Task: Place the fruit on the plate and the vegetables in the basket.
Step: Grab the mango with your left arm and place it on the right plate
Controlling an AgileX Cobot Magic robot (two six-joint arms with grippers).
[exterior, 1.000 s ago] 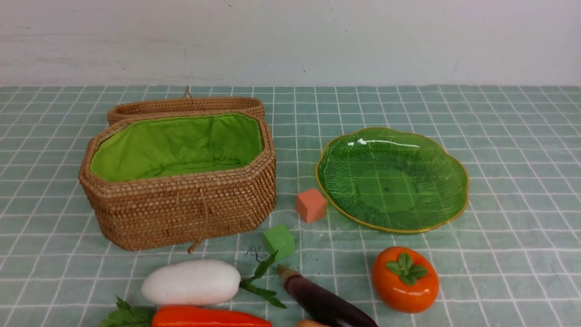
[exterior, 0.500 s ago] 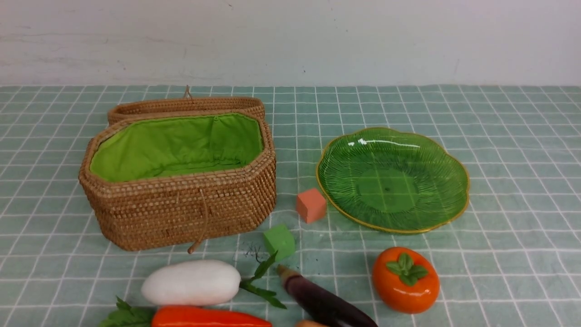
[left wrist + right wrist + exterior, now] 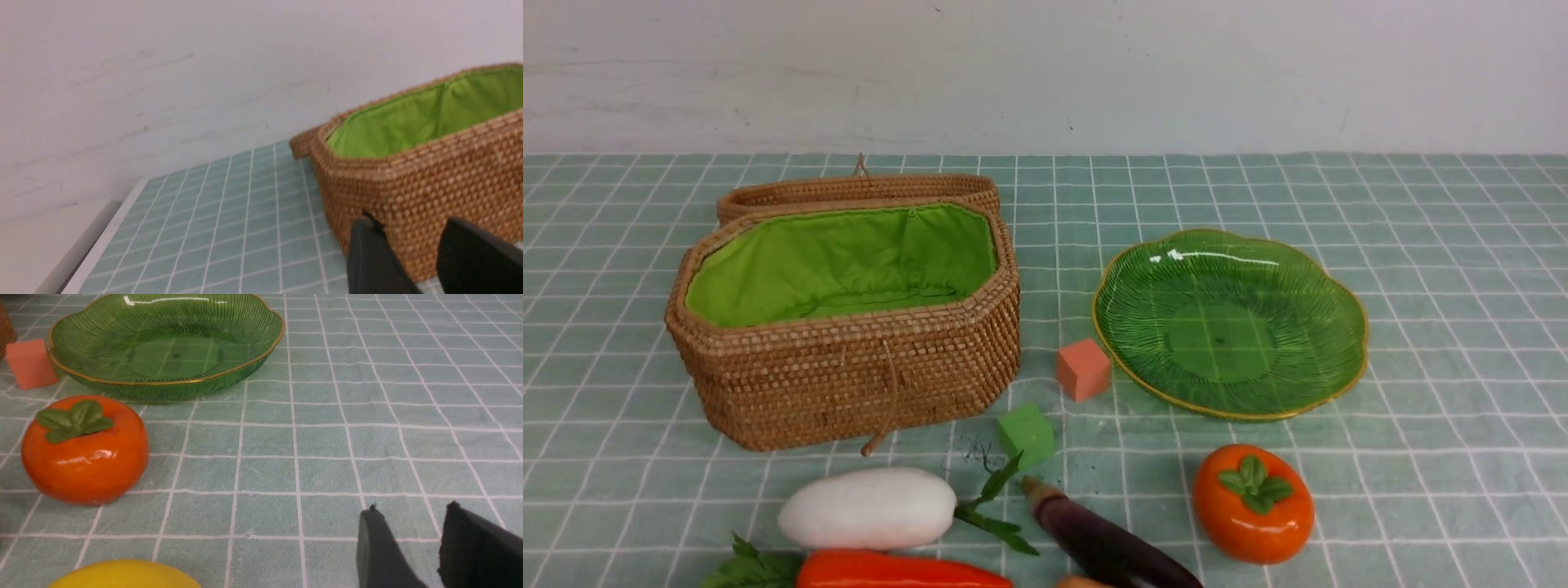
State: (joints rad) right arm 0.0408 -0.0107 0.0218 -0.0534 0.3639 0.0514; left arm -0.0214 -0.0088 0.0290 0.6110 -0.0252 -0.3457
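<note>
Along the near edge of the checked green cloth (image 3: 1462, 457), the fat white radish (image 3: 866, 508) lies left-to-right, leaves pointing right; the orange-red carrot (image 3: 903, 572) runs parallel just nearer, leaves left; the long dark purple eggplant (image 3: 1107, 539) slants from far-left stem to near-right, the orange-red persimmon (image 3: 1252, 502) to its right. Nothing looks sorted: the green-lined wicker basket (image 3: 849, 384) and ribbed green glass plate (image 3: 1227, 322) show nothing inside, so a first pick seems due. Left gripper (image 3: 410, 228) and right gripper (image 3: 410, 512) stand parted, empty; grasping across the radish's width would suit.
</note>
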